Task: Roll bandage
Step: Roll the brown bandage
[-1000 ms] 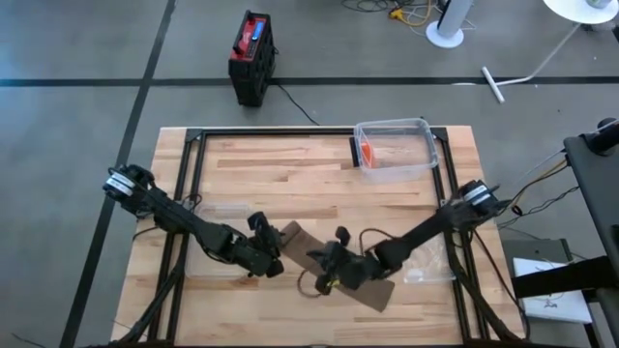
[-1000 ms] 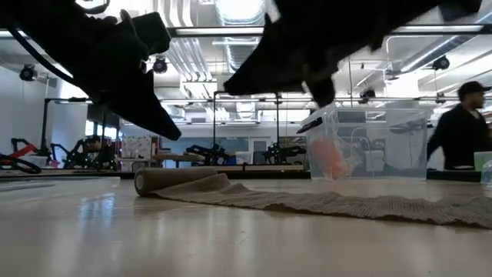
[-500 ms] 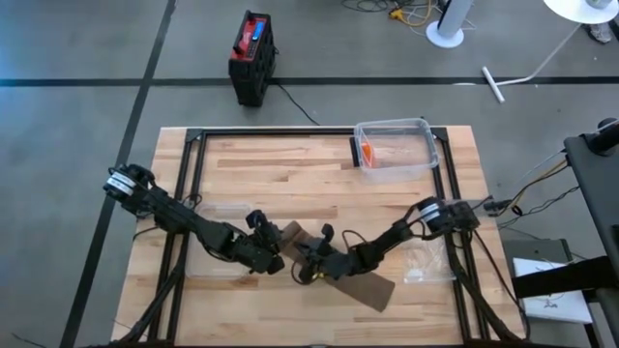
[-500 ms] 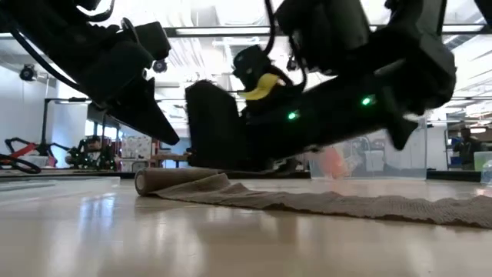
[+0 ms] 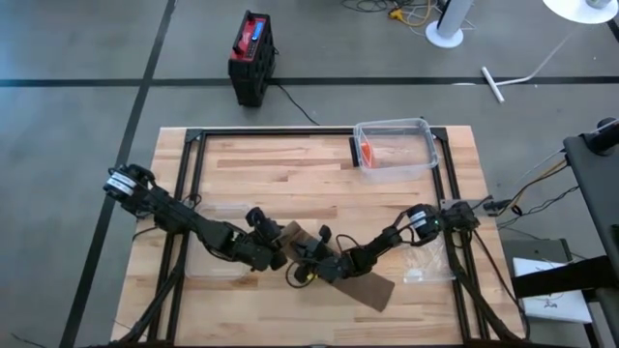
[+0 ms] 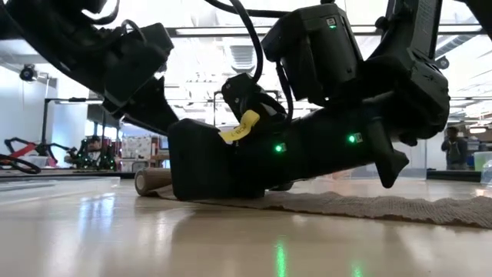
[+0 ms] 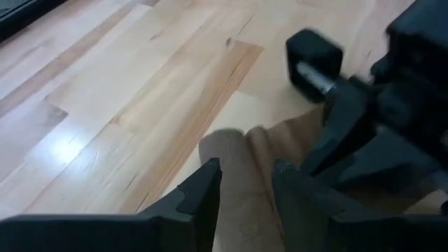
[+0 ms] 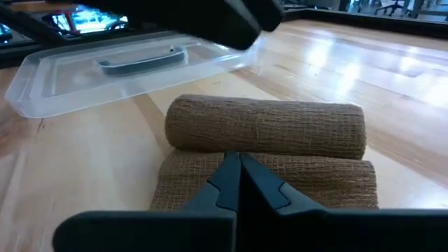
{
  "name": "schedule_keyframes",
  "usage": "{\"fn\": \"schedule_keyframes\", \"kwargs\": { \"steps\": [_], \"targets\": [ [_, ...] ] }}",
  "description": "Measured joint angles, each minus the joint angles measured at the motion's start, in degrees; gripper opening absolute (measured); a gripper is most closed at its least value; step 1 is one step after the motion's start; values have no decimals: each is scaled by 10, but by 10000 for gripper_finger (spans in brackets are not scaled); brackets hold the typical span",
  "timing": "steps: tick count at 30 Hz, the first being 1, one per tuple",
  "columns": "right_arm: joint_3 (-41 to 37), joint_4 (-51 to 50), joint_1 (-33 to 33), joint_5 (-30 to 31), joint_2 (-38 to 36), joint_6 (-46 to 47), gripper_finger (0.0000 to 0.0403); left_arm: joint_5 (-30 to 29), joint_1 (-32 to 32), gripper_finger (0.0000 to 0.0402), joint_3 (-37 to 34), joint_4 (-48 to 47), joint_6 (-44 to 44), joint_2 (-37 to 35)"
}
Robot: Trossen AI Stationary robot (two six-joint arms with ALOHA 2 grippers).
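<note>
A tan bandage lies on the wooden table. Its rolled end [image 5: 289, 233] [image 8: 266, 126] is near the table's middle, and its flat strip [image 5: 372, 290] [image 6: 369, 204] trails toward the near right. My right gripper [image 8: 238, 164] [image 5: 300, 259] is shut, low on the strip, with its tips pointing at the roll. My left gripper [image 7: 245, 178] [image 6: 157, 115] is open and slants down from the left, one finger on either side of the roll's end [image 7: 227, 150]. I cannot tell whether it touches the roll. My right gripper rests its shut fingers [image 8: 234, 183] on the flat strip [image 8: 196, 178] just in front of the roll. It comes in almost level from the table's right side, along the strip. The strip lies flat on the table beneath it.
A clear plastic lid [image 8: 133, 70] [image 5: 224, 207] lies on the table left of the roll. A clear box [image 5: 395, 150] holding something orange stands at the far right. Another clear plastic piece [image 5: 426, 263] lies near the right arm. A black frame [image 5: 290, 135] runs around the table.
My right gripper has come down and toward the table's left, from above the strip onto it beside the roll, and has tipped closer to level. It has stayed shut. The bandage has kept its place.
</note>
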Motion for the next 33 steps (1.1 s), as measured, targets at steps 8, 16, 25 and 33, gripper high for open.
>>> {"fn": "schedule_keyframes", "kwargs": {
  "steps": [8,16,25,33],
  "targets": [
    [-1,-10,0,-4,3,6,0,42,20,130,-27,38,7,46],
    [-2,-22,0,-16,2,10,0,30,36,133,-18,14,29,69],
    [-2,-47,0,-22,0,25,0,17,61,128,-24,-118,30,3],
    [-2,-48,0,-23,0,27,0,46,51,117,-21,-35,43,-48]
  ]
}}
